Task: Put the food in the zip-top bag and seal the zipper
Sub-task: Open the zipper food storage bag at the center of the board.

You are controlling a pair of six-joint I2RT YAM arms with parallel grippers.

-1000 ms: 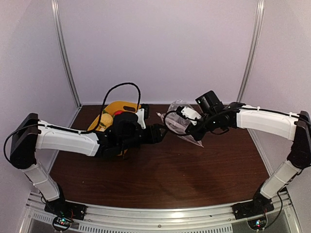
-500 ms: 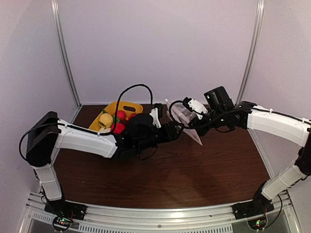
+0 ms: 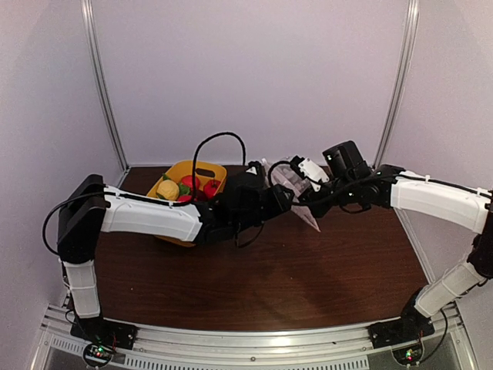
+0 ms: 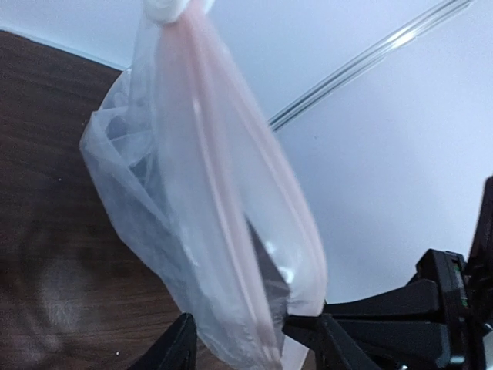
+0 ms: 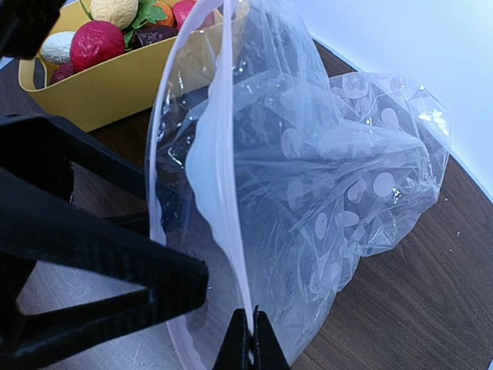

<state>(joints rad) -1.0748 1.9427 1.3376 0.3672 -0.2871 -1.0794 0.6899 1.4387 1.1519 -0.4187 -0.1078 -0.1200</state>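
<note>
The clear zip-top bag (image 3: pixel 291 181) hangs open-mouthed from my right gripper (image 3: pixel 303 197), a little above the table. In the right wrist view my right gripper (image 5: pixel 248 339) is shut on the bag's mouth edge, on the whitish zipper strip (image 5: pixel 223 154). My left gripper (image 3: pixel 283 199) is open at the bag's other side. In the left wrist view it (image 4: pixel 250 341) has the bag's (image 4: pixel 162 193) lower edge between its spread fingers (image 4: pixel 179 347), not pinched. The food (image 3: pixel 189 187), red, yellow, green and white pieces, lies in the yellow tub (image 5: pixel 108 92). No food shows inside the bag.
The yellow tub (image 3: pixel 171 231) stands at the back left of the brown table (image 3: pixel 293 277), just behind my left forearm. A black cable loops above the left wrist. White walls close in the back and both sides.
My left arm has reached right and farther back, up to the bag's mouth, uncovering the tub. My right gripper lifted the bag a little higher a second ago and has hardly moved since.
</note>
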